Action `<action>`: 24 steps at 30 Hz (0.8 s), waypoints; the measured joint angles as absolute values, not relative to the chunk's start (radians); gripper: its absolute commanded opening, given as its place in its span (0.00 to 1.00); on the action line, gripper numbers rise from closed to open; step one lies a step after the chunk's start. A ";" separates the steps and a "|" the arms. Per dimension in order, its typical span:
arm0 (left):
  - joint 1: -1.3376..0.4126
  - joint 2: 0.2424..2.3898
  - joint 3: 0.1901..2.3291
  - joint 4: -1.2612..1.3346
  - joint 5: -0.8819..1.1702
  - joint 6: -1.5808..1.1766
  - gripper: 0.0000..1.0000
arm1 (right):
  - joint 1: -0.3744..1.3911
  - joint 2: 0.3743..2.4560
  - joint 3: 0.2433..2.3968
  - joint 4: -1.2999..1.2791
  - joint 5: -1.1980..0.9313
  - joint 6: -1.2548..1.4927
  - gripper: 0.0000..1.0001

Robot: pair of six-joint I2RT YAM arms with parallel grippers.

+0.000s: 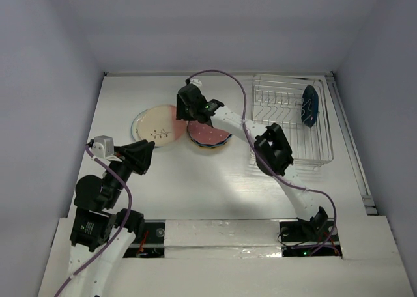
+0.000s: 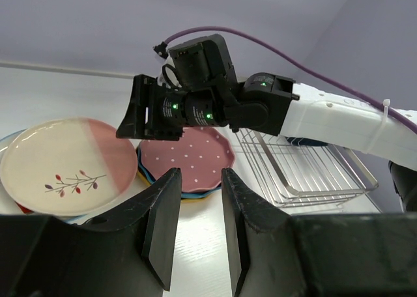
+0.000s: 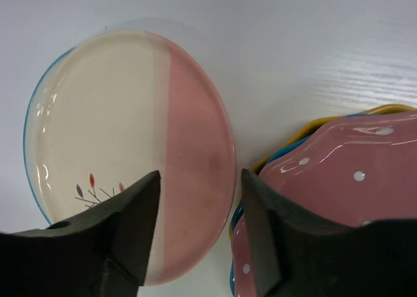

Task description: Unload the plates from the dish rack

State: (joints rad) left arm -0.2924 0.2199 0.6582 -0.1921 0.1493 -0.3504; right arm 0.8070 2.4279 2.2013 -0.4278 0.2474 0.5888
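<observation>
Right tool (image 3: pixel 199 180): parted, empty, above the unloaded cream-and-pink plate (image 3: pixel 124 134).
Left tool (image 2: pixel 199 174): narrowly parted, empty.
Navy plate (image 1: pixel 310 105): upright in the dish rack (image 1: pixel 277 118); best gripped by its rim and lifted straight.

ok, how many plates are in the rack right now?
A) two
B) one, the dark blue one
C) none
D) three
B: only the dark blue plate stands in the rack. The cream-and-pink plate and the stack topped by the pink dotted plate lie outside it, to its left.
</observation>
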 measured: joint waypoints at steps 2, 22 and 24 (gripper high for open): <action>-0.292 0.220 0.654 -0.192 0.149 -0.350 0.28 | 0.807 2.414 2.143 -0.396 0.231 0.593 0.64; -0.283 0.633 0.532 -0.107 -0.205 -0.674 0.16 | 0.813 1.885 1.693 -0.130 0.115 0.486 0.00; -0.272 0.697 0.529 -0.088 -0.263 -0.700 0.26 | 0.813 1.809 1.614 -0.093 0.100 0.479 0.00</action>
State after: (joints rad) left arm -0.2722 0.6971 0.5289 -0.0883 -0.2626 -0.7002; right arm 0.8127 1.8088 1.6138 -0.0925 0.0998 0.4789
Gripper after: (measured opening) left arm 0.210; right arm 0.009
